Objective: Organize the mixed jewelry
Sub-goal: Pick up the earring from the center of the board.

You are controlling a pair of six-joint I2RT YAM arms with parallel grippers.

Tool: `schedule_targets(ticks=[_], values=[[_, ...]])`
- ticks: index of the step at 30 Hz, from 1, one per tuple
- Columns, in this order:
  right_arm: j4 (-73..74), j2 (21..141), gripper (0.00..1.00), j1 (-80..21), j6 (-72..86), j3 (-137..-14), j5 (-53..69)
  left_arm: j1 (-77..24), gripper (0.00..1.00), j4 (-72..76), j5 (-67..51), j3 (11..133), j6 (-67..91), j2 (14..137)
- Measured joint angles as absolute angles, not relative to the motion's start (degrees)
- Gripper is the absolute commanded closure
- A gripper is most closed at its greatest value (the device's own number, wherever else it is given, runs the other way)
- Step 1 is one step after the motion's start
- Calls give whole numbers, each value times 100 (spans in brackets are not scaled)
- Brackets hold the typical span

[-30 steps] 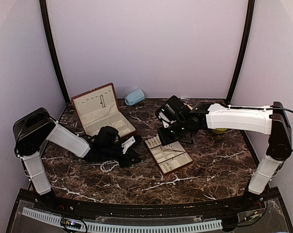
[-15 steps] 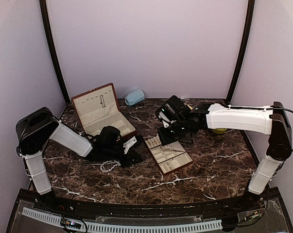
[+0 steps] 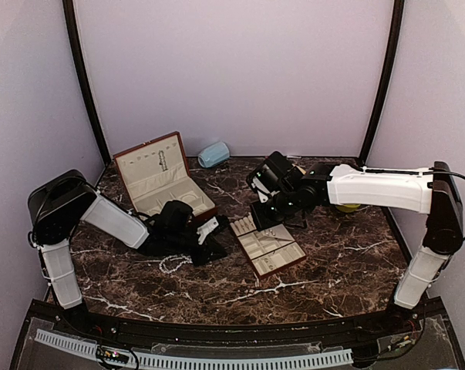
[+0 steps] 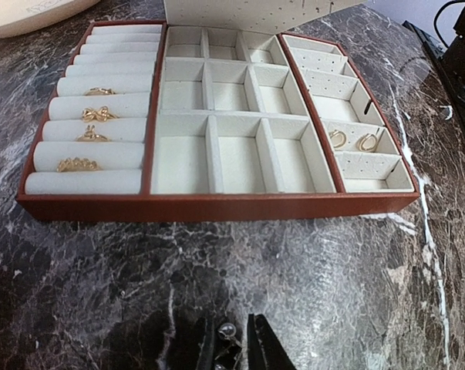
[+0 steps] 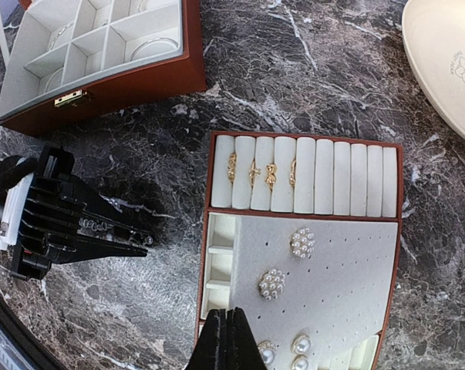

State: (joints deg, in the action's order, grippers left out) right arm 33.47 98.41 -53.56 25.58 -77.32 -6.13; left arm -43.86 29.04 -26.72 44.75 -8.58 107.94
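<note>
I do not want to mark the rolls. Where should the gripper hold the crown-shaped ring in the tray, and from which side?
I would grip the ring by its ornate top: only that stands above the rolls, the band being sunk between two. Come from straight above, one finger at each end of the top, along the slot.

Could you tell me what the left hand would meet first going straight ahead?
The left hand would probably meet the slotted tray's near red-brown wall, across the marble; height is unclear.

The tray (image 3: 267, 248) lies right of the box (image 3: 156, 183), the pearl strand (image 3: 173, 264) before the box
</note>
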Motion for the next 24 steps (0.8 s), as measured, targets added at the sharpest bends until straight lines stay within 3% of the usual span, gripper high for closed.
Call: schedule_targets(ticks=[3, 11, 24], values=[[3345, 9841, 100, -5356, 2558, -7732, -600, -4386, 82, 2899, -2639, 4499, -856, 10796], [3345, 9841, 100, -5356, 2558, -7732, -600, -4386, 97, 2864, -2689, 4499, -803, 10801], [3345, 9841, 100, -5356, 2558, -7732, -602, -4386, 100, 3142, -2982, 4377, -274, 10645]])
